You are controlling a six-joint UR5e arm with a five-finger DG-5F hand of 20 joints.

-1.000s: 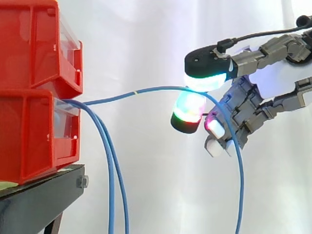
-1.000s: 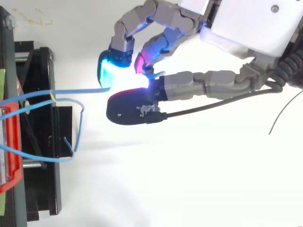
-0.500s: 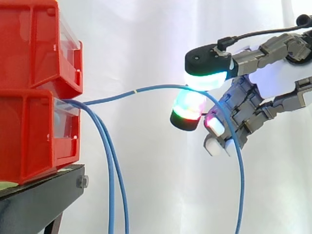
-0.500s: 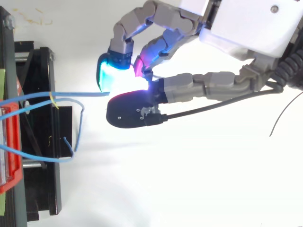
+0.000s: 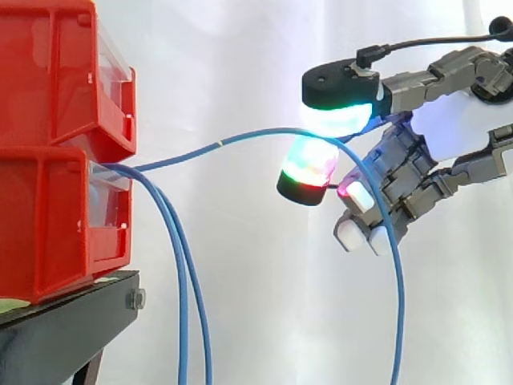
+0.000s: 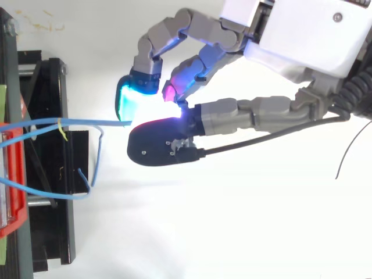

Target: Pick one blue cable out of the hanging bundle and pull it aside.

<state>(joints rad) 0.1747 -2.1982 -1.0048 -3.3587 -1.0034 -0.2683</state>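
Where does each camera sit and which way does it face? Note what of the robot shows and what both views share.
Side view: beside the work, level, facing the red bins on the black stand; the hand enters from the right.
Top view: overhead, looking down on the black stand; the hand enters from the upper right.
Shared: the hand pinching one blue cable between glowing pads.

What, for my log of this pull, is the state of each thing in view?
hand: shut on the pinched cable.
pinched cable: drawn sideways from the bins, tail hanging.
other cables: hanging loose.
bins: stacked on the stand.
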